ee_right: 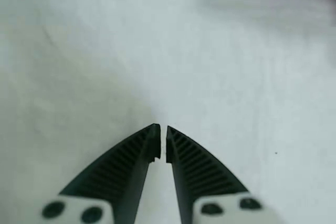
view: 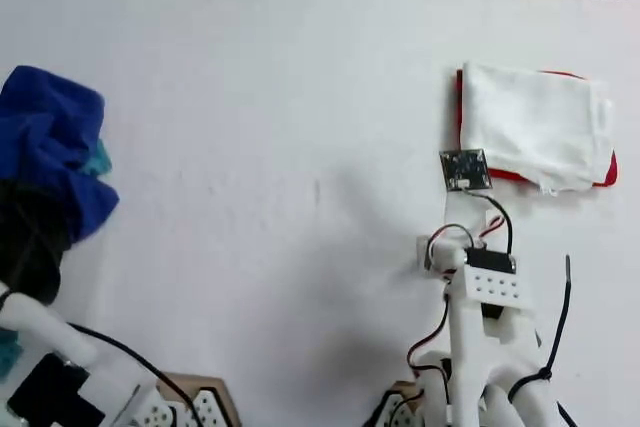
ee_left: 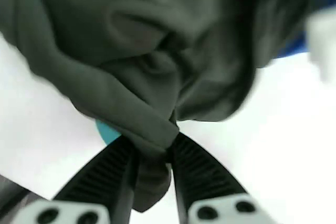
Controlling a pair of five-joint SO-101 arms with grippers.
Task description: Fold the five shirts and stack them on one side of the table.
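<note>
L jaws pinch a fold of crumpled dark grey-green cloth shirt (ee_left: 157,61), bunched just beyond tips; R jaws closed, empty.

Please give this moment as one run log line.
left gripper: shut on dark shirt | right gripper: shut, empty | white shirt on red shirt

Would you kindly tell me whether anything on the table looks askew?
The folded white shirt sits slightly crooked on the red shirt, leaving red showing along two edges. The blue shirt lies crumpled at the opposite edge.
</note>
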